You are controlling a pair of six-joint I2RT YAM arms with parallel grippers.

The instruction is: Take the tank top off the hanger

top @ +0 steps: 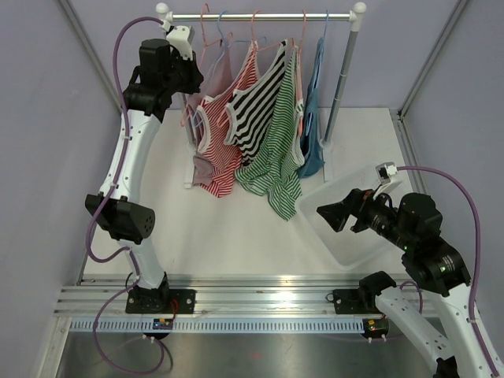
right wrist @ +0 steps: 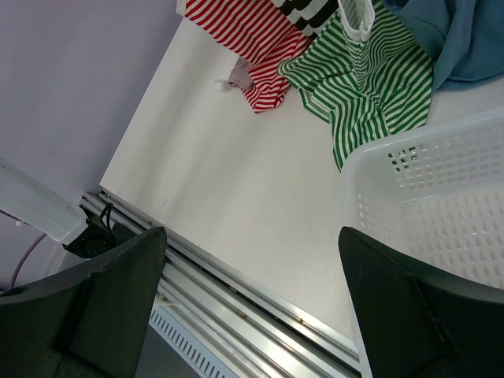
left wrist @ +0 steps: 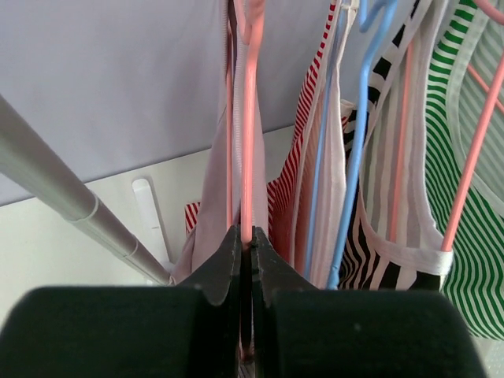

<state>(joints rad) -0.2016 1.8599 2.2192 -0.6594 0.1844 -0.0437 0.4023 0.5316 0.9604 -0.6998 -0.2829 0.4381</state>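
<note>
Your left gripper (left wrist: pixel 246 240) is pinched fully closed on the wire of the pink hanger (left wrist: pixel 249 118), with no gap showing between the fingers. That hanger carries the pale pink tank top (top: pixel 203 161), the first garment at the left end of the rail (top: pixel 260 15), about 11 o'clock in the overhead view. I take it to be the one you're after. The wrist view doesn't settle whether strap fabric is caught in the pinch too.

The main risk is the grip itself: you're holding hanger, not cloth. Pull from here and the whole hanger may lift off the rail with the top on it — or swing and slip out of so thin a pinch. The strap lies right alongside the wire, so a sideways drag could snag it.

Crowding is the other trouble. The red-striped top (top: pixel 224 157) hangs touching the pink one on its 3 o'clock side. Beyond it come a blue hanger (left wrist: pixel 358 142), the black-and-white top (top: pixel 256 110), the green-striped top (top: pixel 276 157) and the blue top (top: pixel 313 134), so any tug can drag neighbours along. The rack post (left wrist: pixel 71 201) stands close at 9 o'clock of the fingers, leaving little room that way.

Your right gripper (top: pixel 329 216) hovers wide open and empty at 4 o'clock by the white basket (right wrist: pixel 441 197), well apart from the rack — too far to steady anything.
</note>
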